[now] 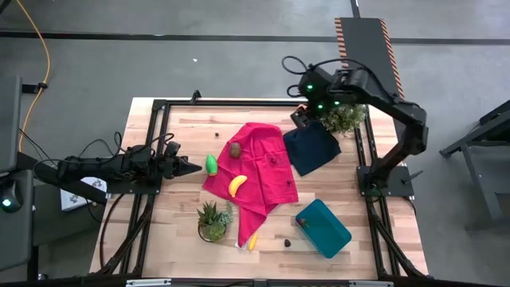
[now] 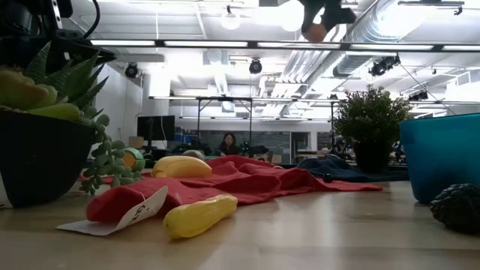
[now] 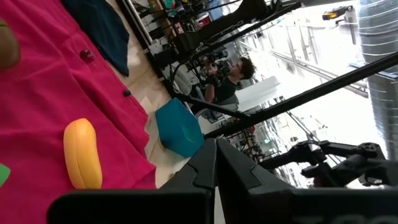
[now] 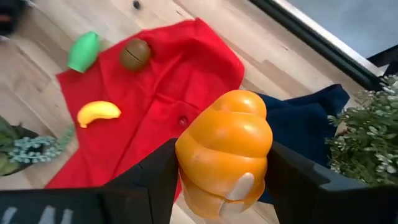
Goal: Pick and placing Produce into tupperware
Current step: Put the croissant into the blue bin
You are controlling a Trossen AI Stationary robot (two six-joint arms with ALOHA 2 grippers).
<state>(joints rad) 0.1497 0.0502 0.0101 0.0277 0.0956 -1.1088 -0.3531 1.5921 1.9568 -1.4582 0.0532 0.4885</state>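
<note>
Gripping the orange piece [image 4: 225, 151] between its two fingers, my right tool [image 1: 304, 116] hangs high over the navy cloth [image 1: 311, 147] near the counter's [image 1: 159, 231] far right corner, beside a potted plant [image 1: 344, 117]. My left tool [image 1: 191, 167] waits at the left edge with its fingers pressed together, empty. The green piece [image 1: 211, 164] lies just off its tip, at the edge of the red cloth [image 1: 263, 171]. On that cloth sit the brown piece [image 1: 236, 149] and one banana [image 1: 237, 185]. A second banana [image 1: 253, 241] lies near the front edge. The teal tupperware [image 1: 323, 228] sits near the front right corner; I think it holds something small, though its inside is hard to read.
</note>
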